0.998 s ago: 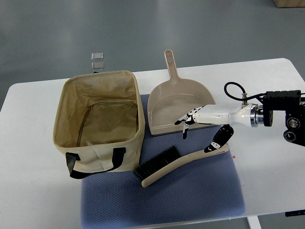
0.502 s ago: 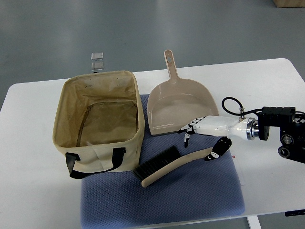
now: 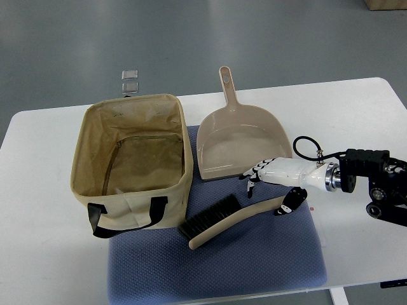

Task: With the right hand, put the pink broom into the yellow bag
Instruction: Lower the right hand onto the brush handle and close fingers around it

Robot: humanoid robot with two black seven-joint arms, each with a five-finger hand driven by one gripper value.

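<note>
The pink broom [image 3: 236, 219] lies flat on the blue mat [image 3: 254, 264], dark bristles toward the bag, handle pointing right. My right hand [image 3: 266, 196] reaches in from the right edge and sits low over the handle's far end. Its fingers [image 3: 253, 176] are spread just beyond the handle, near the dustpan's front lip. The thumb [image 3: 287, 203] rests on the near side at the handle's tip. The hand has not closed on the handle. The yellow bag [image 3: 133, 206] stands open to the left of the broom, with nothing visible inside.
A beige dustpan [image 3: 238, 146] lies just behind the hand, handle pointing away. The bag's black strap [image 3: 124, 219] hangs over its front wall. Two small clear blocks [image 3: 130, 79] sit on the floor beyond the white table [image 3: 356, 114].
My right hand has come down and toward the near side, from over the dustpan's lip to the broom handle's end. Broom, bag and dustpan have stayed in place.
</note>
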